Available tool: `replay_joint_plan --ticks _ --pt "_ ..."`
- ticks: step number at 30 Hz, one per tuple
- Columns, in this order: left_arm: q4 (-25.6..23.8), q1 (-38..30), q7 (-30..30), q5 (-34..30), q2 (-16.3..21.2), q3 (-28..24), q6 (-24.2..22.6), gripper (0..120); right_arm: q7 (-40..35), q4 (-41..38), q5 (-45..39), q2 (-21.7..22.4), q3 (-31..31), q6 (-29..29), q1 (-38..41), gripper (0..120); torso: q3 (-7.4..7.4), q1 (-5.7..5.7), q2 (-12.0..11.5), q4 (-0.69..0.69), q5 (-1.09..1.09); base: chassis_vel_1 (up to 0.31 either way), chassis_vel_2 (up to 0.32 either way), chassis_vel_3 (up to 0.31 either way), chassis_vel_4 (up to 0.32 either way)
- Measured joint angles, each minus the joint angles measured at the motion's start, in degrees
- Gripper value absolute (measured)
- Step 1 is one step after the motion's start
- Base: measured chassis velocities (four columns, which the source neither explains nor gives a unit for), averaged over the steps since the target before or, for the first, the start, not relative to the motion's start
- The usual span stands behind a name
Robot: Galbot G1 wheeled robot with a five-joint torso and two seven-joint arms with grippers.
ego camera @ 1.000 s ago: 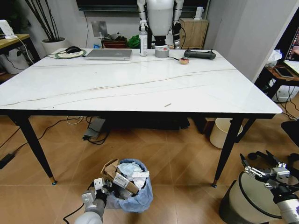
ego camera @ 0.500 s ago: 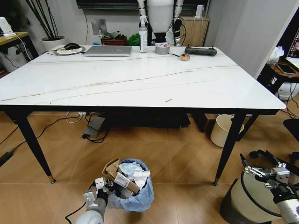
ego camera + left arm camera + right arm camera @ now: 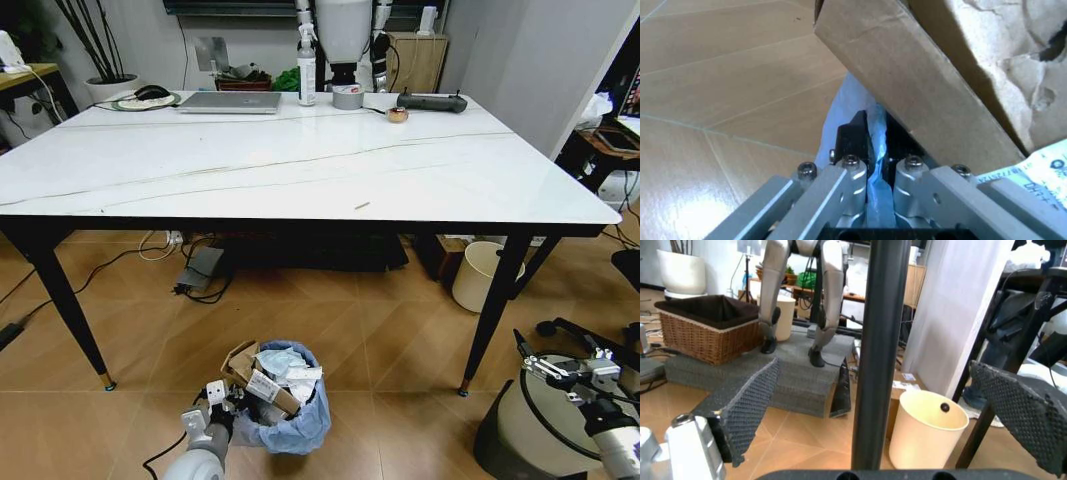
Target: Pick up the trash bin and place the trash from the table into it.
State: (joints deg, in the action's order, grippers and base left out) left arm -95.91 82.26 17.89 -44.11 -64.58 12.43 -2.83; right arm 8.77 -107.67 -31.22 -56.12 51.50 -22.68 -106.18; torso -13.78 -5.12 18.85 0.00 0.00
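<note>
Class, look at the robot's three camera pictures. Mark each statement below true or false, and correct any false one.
1. The trash bin stands on the floor in front of the table. True.
2. The left gripper is open and clear of the bin. False: its fingers are shut on the blue bag at the bin's rim.
3. A torn cardboard box and white papers stick out of the bin. True.
4. The right gripper holds a paper cup. False: it is open and holds nothing, above a larger dark round bin.
5. A grey laptop lies at the table's far side. True.
6. The cream bin sits on the tabletop. False: it stands on the floor by a table leg.
</note>
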Motion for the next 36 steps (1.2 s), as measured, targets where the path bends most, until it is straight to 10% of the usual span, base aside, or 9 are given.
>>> replay_joint_plan --ticks 36 --pt "-3.5 2.0 0.4 1.1 0.0 0.7 -0.2 0 0.0 0.0 0.0 0.0 0.0 0.0 0.0 100 5.96 2.15 -8.1 0.0 0.0 0.0 0.0 0.0 0.0"
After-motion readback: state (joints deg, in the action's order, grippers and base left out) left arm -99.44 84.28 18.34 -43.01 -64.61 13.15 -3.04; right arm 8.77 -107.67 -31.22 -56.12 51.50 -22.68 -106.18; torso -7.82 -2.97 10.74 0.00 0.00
